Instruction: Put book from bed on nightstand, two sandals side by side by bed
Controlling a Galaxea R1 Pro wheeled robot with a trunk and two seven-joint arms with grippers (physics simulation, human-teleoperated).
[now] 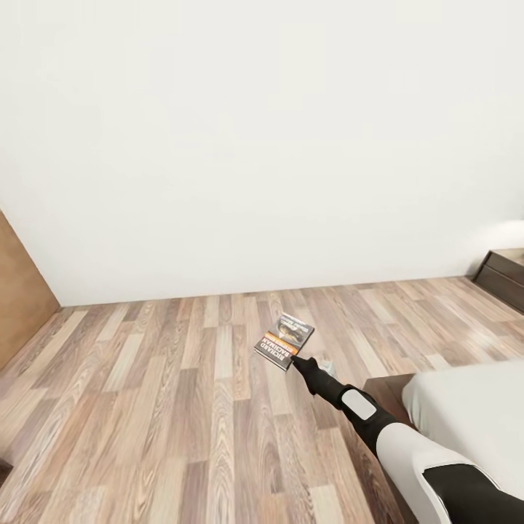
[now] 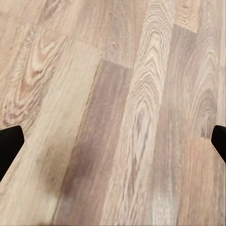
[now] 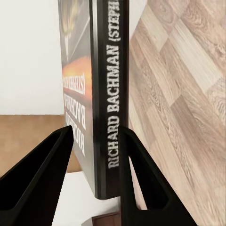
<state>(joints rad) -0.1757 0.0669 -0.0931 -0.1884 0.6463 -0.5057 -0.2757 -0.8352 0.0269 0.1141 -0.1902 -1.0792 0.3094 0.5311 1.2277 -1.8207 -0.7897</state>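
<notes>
Right gripper [image 1: 295,359], fingers [image 3: 44,174] closing on the book [image 1: 284,340] at its spine, is carrying it clear over the floor [image 1: 145,393], bed [image 1: 473,415] at 4 o'clock; left fingers [image 2: 8,146] are hanging wide apart, holding nothing.

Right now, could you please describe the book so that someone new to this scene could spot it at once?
Start from the corner of the bed at the lower right of the head view and follow the robot's outstretched right arm over the wood floor. At its tip, the right pincer grips the book, a thin dark paperback with an orange band and white "Richard Bachman" lettering, held in the air.
</notes>
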